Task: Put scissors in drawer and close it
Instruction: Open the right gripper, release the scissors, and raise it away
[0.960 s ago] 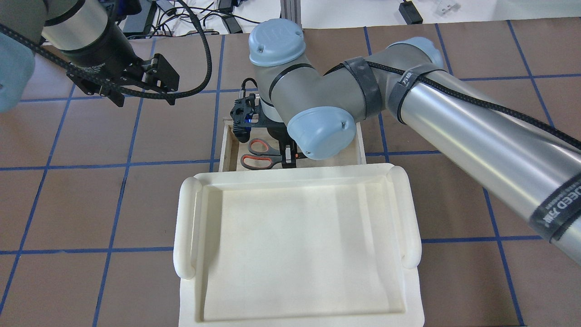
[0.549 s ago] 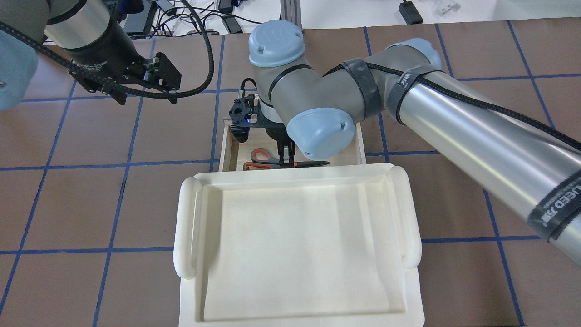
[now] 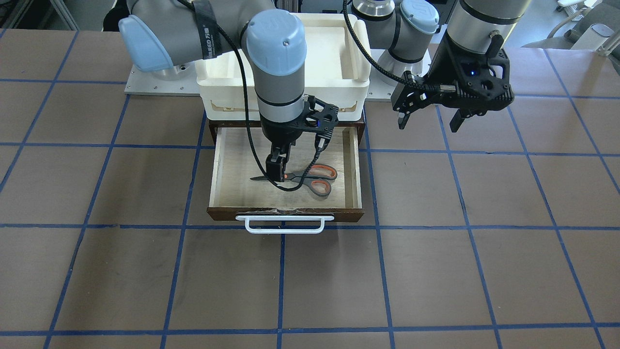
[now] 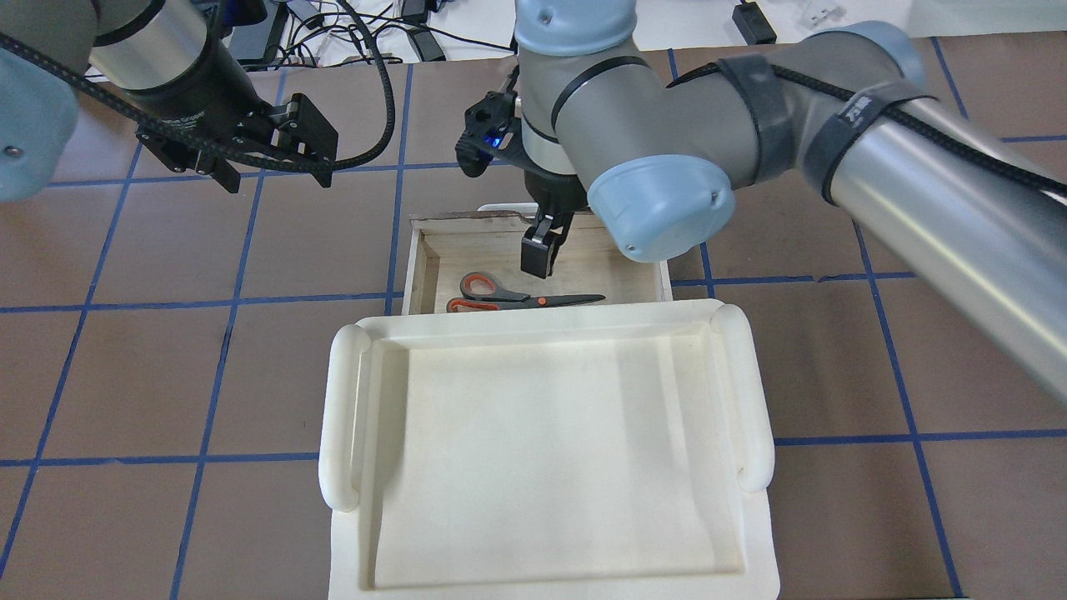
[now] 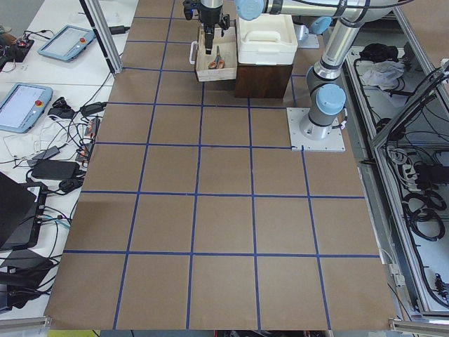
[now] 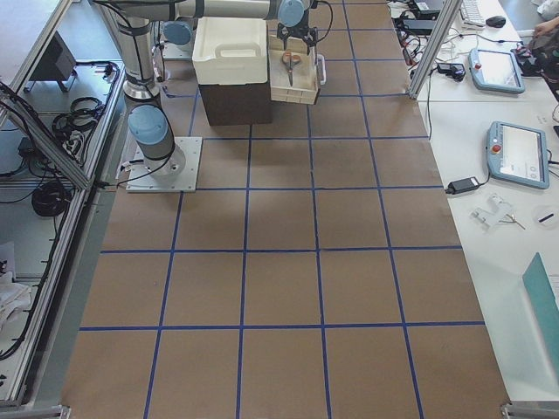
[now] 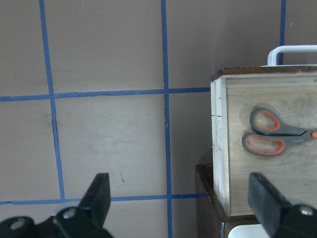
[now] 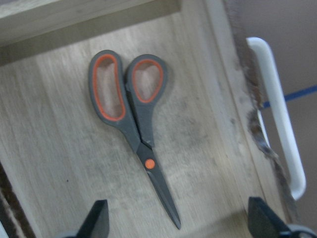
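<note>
The scissors, grey handles lined orange-red, lie flat on the pale floor of the open drawer. They also show in the overhead view and both wrist views. My right gripper hangs open and empty just above their blades; it also shows in the overhead view. Its wrist view shows the fingertips wide apart. My left gripper is open and empty over the bare table beside the drawer, seen also from the front. The white bar handle faces away from the robot.
A white plastic bin sits on the dark brown cabinet that the drawer slides out of. The table is brown with blue grid lines. Cables and tablets lie beyond the table's edges in the side views.
My right gripper has let go of the scissors, risen and shifted toward the drawer's front. The scissors now lie flat on the drawer floor. The left gripper has barely moved.
</note>
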Motion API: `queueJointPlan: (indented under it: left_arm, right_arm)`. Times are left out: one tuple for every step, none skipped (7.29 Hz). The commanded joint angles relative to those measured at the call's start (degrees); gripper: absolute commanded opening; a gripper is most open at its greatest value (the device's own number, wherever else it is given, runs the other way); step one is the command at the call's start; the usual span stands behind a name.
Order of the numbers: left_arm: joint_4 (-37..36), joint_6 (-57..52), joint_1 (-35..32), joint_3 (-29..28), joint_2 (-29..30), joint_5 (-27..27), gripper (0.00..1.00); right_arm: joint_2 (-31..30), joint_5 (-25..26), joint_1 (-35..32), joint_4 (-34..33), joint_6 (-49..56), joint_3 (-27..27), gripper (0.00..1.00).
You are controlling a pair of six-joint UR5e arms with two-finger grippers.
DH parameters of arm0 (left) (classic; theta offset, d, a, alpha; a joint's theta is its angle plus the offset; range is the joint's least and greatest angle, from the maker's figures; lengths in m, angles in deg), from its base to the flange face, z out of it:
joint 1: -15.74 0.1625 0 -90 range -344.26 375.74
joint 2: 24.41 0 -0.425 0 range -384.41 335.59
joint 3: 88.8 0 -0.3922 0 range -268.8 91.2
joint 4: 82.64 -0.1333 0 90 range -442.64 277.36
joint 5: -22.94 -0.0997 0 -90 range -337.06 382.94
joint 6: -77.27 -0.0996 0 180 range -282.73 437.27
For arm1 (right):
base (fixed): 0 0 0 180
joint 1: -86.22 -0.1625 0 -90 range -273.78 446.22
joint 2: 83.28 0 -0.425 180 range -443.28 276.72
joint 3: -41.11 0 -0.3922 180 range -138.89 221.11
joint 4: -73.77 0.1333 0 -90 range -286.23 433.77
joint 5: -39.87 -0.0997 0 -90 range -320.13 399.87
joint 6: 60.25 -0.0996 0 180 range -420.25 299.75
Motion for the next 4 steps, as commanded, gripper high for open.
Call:
queueJointPlan:
  left_arm:
    - [-6.90,3.08,-0.24,1.50,1.00,0.60,1.00]
    - [-12.32,6.40,-0.42,1.68,2.40,0.69,1.00]
    - [-16.82,8.26,-1.29,1.51,4.68,0.77,1.00]
    - [-20.95,10.02,-4.00,1.07,7.83,0.60,1.00]
  right_arm:
    - [-4.76,-0.27,7.31,0.53,-27.53,-0.07,1.00]
    - [-5.65,0.52,8.82,2.71,-33.77,-0.33,1.00]
    - [-8.53,0.70,10.32,6.91,-34.18,-0.33,1.00]
    - [-10.99,0.44,13.81,10.44,-34.18,-0.50,1.00]
